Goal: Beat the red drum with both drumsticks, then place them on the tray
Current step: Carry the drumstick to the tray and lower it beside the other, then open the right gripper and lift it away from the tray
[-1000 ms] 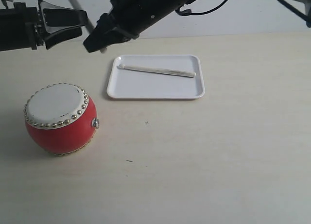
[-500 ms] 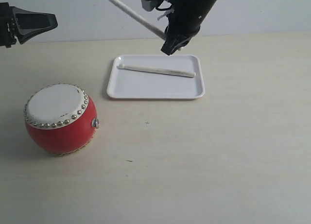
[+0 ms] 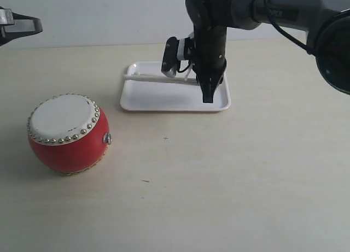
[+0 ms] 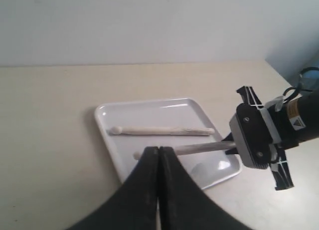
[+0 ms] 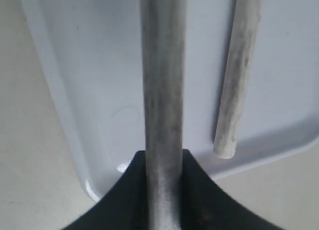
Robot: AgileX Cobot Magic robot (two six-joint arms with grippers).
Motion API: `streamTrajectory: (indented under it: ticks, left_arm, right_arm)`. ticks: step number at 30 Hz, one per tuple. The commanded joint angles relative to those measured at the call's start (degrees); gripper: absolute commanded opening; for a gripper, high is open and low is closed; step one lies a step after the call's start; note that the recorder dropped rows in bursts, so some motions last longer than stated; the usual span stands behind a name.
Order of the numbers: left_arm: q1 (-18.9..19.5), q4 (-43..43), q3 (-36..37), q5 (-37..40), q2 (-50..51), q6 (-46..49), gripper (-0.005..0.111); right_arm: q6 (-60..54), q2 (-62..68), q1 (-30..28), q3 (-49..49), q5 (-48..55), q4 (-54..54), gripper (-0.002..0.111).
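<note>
The red drum [image 3: 66,134] stands upright at the table's left front. The white tray [image 3: 158,99] lies behind it, toward the middle. One drumstick [image 4: 162,130] lies loose along the tray's far half. My right gripper [image 3: 194,80] is low over the tray's right part and shut on the second drumstick [image 3: 156,77], which reaches level across the tray toward its left rim. In the right wrist view that held stick [image 5: 162,65] runs between the fingertips [image 5: 187,162], beside the lying one [image 5: 239,75]. My left gripper [image 4: 158,149] is shut and empty, high at the far left [image 3: 27,24].
The pale wooden table [image 3: 246,170] spreads to the right of the drum and in front of the tray. A plain light wall [image 3: 109,17] closes the back. The right arm's dark body [image 3: 210,22] rises over the tray's back right.
My right gripper has swung from high behind the tray down onto it, bringing its drumstick from a raised slant to level over the tray. My left gripper has drawn back to the left.
</note>
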Motion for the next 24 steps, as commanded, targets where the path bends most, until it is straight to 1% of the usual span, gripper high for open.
streamTrajectory:
  ticks: [1, 6, 9, 11, 14, 16, 20, 22, 24]
  left_arm:
    - [-0.1, -0.4, 0.8, -2.6, -2.4, 0.0, 0.000]
    - [-0.2, -0.2, 0.8, -2.2, -2.8, -0.9, 0.000]
    - [-1.3, -0.2, 0.8, -2.4, -2.8, -0.9, 0.000]
    - [-2.7, -0.2, 0.8, -3.1, -2.8, -0.9, 0.000]
    - [-5.5, -0.3, 0.8, -6.0, -2.8, -0.7, 0.000]
    - [-7.2, -0.4, 0.8, -8.6, -2.8, -0.3, 0.000]
    - [-8.8, -1.4, 0.6, -11.5, -2.8, 0.7, 0.000]
    - [-8.8, -1.6, 0.6, -11.5, -2.8, 0.9, 0.000]
    - [-8.8, -1.6, 0.6, -11.8, -2.8, 1.1, 0.000]
  right_arm:
    - [-0.3, 0.9, 0.0, -0.2, 0.1, -3.9, 0.000]
    - [-1.1, 1.7, 0.0, -0.2, -0.6, -4.3, 0.000]
    - [-1.1, 2.3, 0.0, -0.2, -0.7, -4.1, 0.000]
    - [-1.1, 2.4, 0.0, -0.2, -0.7, -4.1, 0.005]
    - [-0.5, 2.4, 0.0, -0.2, -0.9, -4.1, 0.017]
    - [0.4, 2.4, 0.0, -0.2, -1.2, -4.1, 0.028]
    - [2.4, 2.1, 0.0, -0.2, -1.4, -3.7, 0.049]
    - [3.6, 1.9, 0.0, -0.2, -1.2, -3.7, 0.054]
    - [5.0, 1.2, 0.0, -0.2, -0.7, -3.7, 0.055]
